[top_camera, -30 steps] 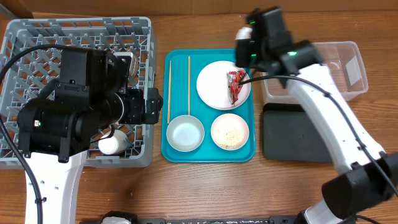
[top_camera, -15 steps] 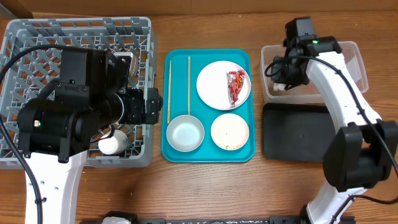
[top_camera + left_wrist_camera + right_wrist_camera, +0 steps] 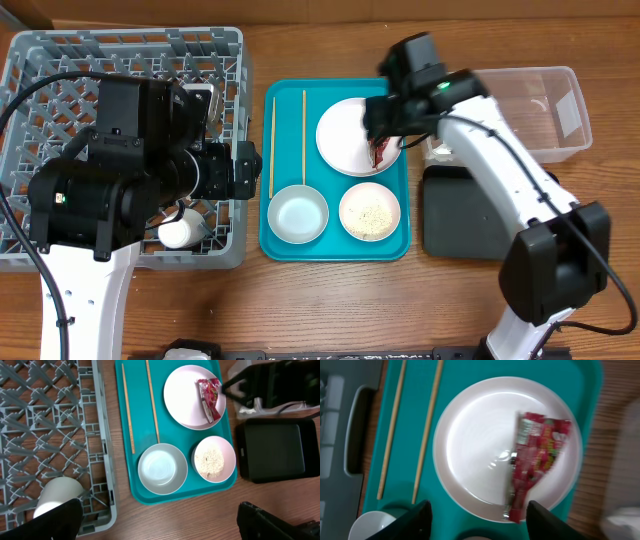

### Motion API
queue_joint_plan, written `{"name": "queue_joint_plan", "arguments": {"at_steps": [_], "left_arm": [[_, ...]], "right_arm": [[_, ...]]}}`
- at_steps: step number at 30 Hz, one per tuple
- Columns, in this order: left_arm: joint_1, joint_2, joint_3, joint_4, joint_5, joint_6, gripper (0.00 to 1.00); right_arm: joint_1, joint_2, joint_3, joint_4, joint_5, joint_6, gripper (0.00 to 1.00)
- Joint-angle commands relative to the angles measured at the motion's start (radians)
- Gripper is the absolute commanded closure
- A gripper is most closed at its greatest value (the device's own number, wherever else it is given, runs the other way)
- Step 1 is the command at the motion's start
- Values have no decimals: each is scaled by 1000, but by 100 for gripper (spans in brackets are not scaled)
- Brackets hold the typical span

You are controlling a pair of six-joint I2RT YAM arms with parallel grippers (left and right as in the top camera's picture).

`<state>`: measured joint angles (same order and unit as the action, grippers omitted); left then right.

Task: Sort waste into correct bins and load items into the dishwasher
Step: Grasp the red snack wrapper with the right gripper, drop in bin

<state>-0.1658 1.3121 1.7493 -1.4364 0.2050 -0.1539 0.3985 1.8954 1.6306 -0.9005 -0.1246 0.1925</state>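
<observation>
The rack (image 3: 120,60) takes the far left of the tabletop (image 3: 300,310). Its right wall stands just beside the teal tray (image 3: 335,247), with only a thin strip of wood between them. Right of the teal tray, the tub (image 3: 545,110) sits far and the black tray (image 3: 470,215) sits near, close to each other. A broad band of tabletop runs along the near side.

On the teal tray, the plate (image 3: 340,130) is at the far right. The pale grey bowl (image 3: 298,215) is near left and the white bowl (image 3: 370,212) with grains (image 3: 209,460) is near right, both close to the tray's near edge. The cup (image 3: 180,232) lies in the near right corner of the rack. The two chopsticks (image 3: 271,140) lie side by side along the tray's left edge. The wrapper (image 3: 535,455) lies on the right half of the plate, its near end at the rim.

The right tool (image 3: 480,520) hangs over the plate with fingers apart, and the wrapper's near end is between them, not clamped. The left tool (image 3: 160,525) is spread wide and holds nothing.
</observation>
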Motion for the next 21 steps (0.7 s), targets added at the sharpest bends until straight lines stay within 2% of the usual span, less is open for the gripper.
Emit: {"name": "queue_joint_plan", "arguments": {"at_steps": [1,3,9,10,11,12,14,15,21], "left_arm": [[3,3,13,1,-6,-3,0],[3,3,13,1,-6,-3,0],[3,3,13,1,-6,-3,0],[3,3,13,1,-6,-3,0],[3,3,13,1,-6,-3,0],[3,3,13,1,-6,-3,0],[3,3,13,1,-6,-3,0],[3,3,13,1,-6,-3,0],[3,3,13,1,-6,-3,0]], "right_arm": [[54,57,-53,48,179,111,38],[67,115,-58,79,307,162,38],[65,249,-59,111,309,159,42],[65,262,-59,113,312,157,45],[65,274,-58,114,315,152,55],[65,275,-58,117,315,151,75],[65,269,-46,109,315,140,92],[65,267,-32,95,315,140,96],[57,190,93,-27,315,142,96]]}}
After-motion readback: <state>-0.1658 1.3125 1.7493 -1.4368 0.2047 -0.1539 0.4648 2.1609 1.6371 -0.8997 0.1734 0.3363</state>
